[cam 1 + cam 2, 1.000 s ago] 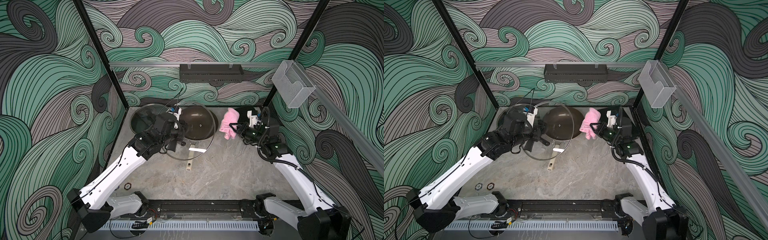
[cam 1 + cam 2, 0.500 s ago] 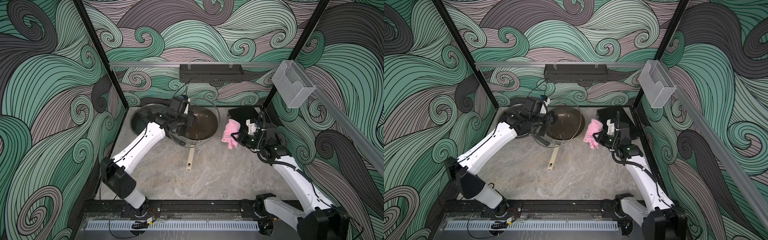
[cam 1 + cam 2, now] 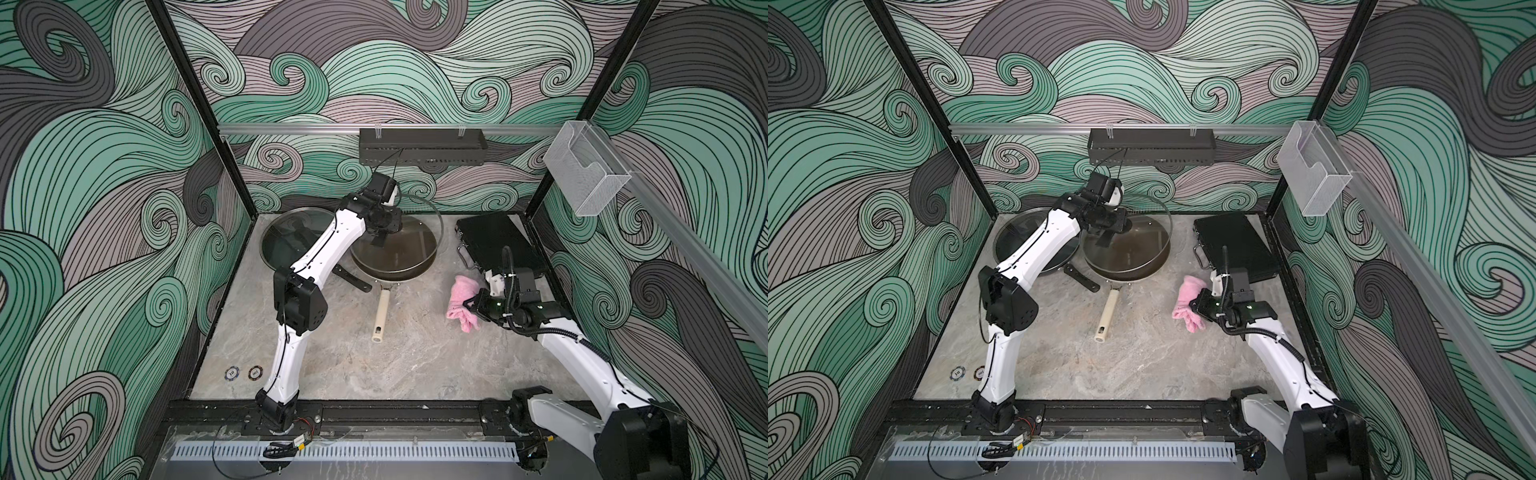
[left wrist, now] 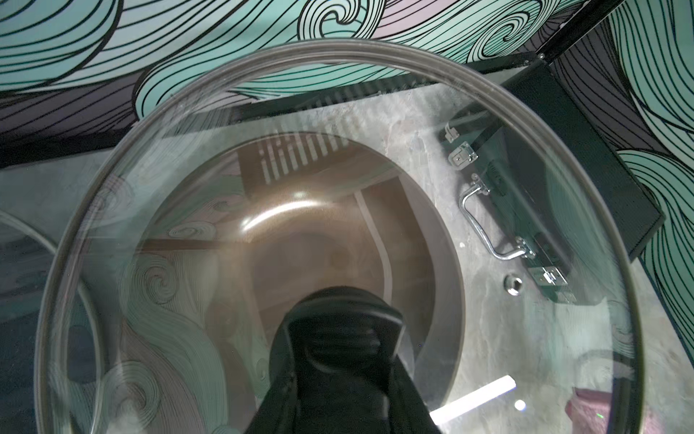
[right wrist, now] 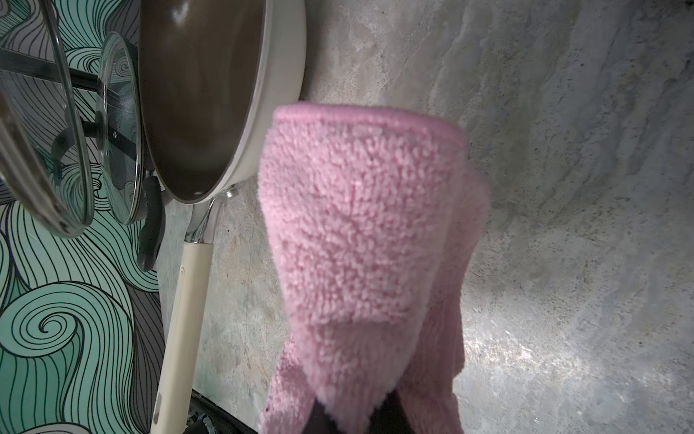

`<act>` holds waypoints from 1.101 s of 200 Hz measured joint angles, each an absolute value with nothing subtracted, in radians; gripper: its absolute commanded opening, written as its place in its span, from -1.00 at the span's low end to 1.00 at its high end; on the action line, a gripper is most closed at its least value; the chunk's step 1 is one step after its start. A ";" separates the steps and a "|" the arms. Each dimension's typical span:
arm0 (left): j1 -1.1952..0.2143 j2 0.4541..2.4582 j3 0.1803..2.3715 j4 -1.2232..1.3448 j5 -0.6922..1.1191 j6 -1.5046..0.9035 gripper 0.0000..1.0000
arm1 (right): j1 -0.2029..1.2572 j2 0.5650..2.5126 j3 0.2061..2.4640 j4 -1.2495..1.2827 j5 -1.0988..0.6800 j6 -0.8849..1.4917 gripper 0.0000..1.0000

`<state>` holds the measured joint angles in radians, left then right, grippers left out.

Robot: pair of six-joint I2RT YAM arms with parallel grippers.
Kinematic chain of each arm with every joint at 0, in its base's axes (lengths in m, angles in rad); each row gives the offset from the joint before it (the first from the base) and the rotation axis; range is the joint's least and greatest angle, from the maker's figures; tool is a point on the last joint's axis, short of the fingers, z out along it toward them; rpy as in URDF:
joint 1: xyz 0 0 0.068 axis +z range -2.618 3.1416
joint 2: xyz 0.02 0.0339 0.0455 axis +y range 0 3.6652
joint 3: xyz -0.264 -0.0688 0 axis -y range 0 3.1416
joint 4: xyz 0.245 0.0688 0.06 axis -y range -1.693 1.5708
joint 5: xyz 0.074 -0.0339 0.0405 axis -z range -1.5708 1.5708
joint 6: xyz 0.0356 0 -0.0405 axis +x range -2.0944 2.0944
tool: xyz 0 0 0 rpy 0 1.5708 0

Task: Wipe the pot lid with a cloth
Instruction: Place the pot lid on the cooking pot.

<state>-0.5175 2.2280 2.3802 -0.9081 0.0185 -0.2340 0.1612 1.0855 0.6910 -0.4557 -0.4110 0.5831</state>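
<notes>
The pot lid (image 3: 422,222) (image 3: 1152,220) is clear glass with a black knob (image 4: 341,319). It is held nearly level above the brown pan (image 3: 395,262) at the back. My left gripper (image 3: 395,222) (image 3: 1125,224) (image 4: 338,375) is shut on that knob, and the lid (image 4: 338,150) fills the left wrist view. The pink fluffy cloth (image 3: 461,303) (image 3: 1190,301) (image 5: 360,225) hangs bunched from my right gripper (image 3: 474,308) (image 3: 1198,306) (image 5: 349,417), which is shut on it just above the table, right of the pan and apart from the lid.
The pan's cream handle (image 3: 381,311) points to the front. A second pan with its own glass lid (image 3: 286,241) sits at the back left. A black case (image 3: 498,245) lies at the back right. Two chips (image 3: 243,372) lie front left. A black rack (image 3: 422,145) hangs on the back wall.
The left arm has carried the lid back and down, bringing it nearer level over the pan. The right gripper has brought the cloth from the back wall towards the front.
</notes>
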 measured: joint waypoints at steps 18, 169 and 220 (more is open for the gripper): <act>-0.515 2.299 2.461 -0.933 0.019 -0.219 -1.00 | 0.161 1.113 0.691 -0.452 -0.416 0.582 -1.00; -0.493 2.410 2.485 -0.985 0.001 -0.165 -1.00 | 0.163 1.190 0.676 -0.396 -0.448 0.587 -1.00; -0.493 2.421 2.485 -0.973 -0.006 -0.160 -1.00 | 0.163 1.211 0.665 -0.382 -0.452 0.588 -1.00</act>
